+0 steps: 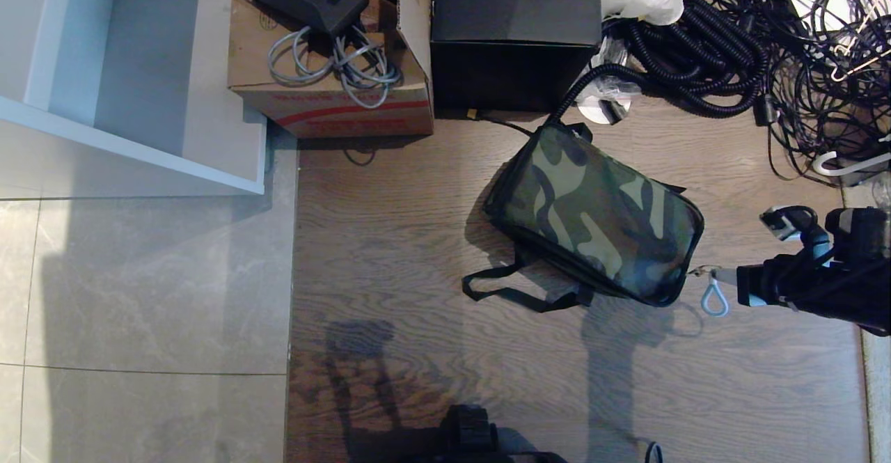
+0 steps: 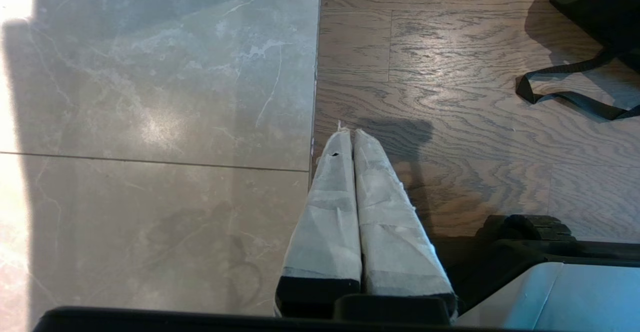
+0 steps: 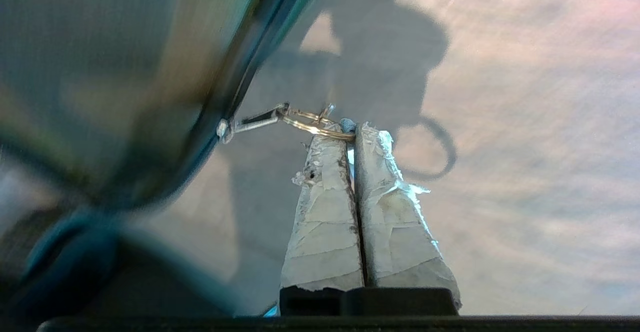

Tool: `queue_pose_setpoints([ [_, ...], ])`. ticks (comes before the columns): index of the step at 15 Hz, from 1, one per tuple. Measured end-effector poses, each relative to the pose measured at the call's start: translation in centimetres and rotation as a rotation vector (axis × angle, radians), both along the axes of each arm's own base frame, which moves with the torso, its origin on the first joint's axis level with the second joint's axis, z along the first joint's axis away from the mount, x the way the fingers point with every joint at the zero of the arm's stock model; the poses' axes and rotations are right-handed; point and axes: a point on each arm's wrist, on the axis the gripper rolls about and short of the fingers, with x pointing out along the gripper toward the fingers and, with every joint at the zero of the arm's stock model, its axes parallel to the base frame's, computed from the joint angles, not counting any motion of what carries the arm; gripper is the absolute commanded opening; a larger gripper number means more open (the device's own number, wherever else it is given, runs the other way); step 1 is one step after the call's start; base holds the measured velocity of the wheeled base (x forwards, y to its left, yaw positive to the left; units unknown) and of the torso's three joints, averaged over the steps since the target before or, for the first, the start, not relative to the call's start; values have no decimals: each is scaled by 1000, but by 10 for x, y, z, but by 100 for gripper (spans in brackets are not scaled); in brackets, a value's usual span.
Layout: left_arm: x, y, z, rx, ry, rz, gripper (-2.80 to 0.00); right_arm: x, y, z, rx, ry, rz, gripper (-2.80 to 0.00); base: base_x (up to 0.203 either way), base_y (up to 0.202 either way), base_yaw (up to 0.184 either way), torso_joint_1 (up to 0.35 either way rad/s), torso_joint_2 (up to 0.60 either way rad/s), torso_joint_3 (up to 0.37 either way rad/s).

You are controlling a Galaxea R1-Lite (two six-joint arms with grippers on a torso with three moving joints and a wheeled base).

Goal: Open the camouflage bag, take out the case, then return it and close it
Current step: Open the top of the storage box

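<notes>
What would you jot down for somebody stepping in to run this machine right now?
Right hand: shut on the zipper ring at the near corner of the camouflage bag, beside a pale blue loop.
Left hand: shut, empty, parked over the floor where tile meets wood.
The bag lies on the wood floor, lid still down; its black strap trails in front.
The case is not visible.
Done: zipper pull gripped.
Left: unzip, lift the case out, put it back, zip shut.

Green-brown-black camouflage bag, black straps
</notes>
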Motion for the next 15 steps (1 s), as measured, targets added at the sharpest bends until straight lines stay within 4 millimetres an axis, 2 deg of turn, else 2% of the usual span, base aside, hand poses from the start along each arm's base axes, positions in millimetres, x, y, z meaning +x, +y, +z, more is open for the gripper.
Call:
queue_pose_setpoints([
  [5, 0, 0, 0, 0, 0, 0, -280, 18, -22, 15, -7, -75, -52, -280, 0, 0, 0, 0, 0, 0],
  [11, 0, 0, 0, 0, 0, 0, -280, 39, -32, 44, 166, -166, -148, -280, 0, 0, 0, 0, 0, 0],
  [12, 0, 0, 0, 0, 0, 0, -280, 39, -32, 45, 178, -167, -152, 0, 0, 0, 0, 0, 0, 0],
  [15, 0, 0, 0, 0, 0, 0, -280, 36, -30, 41, 180, -149, -150, 0, 0, 0, 0, 0, 0, 0],
])
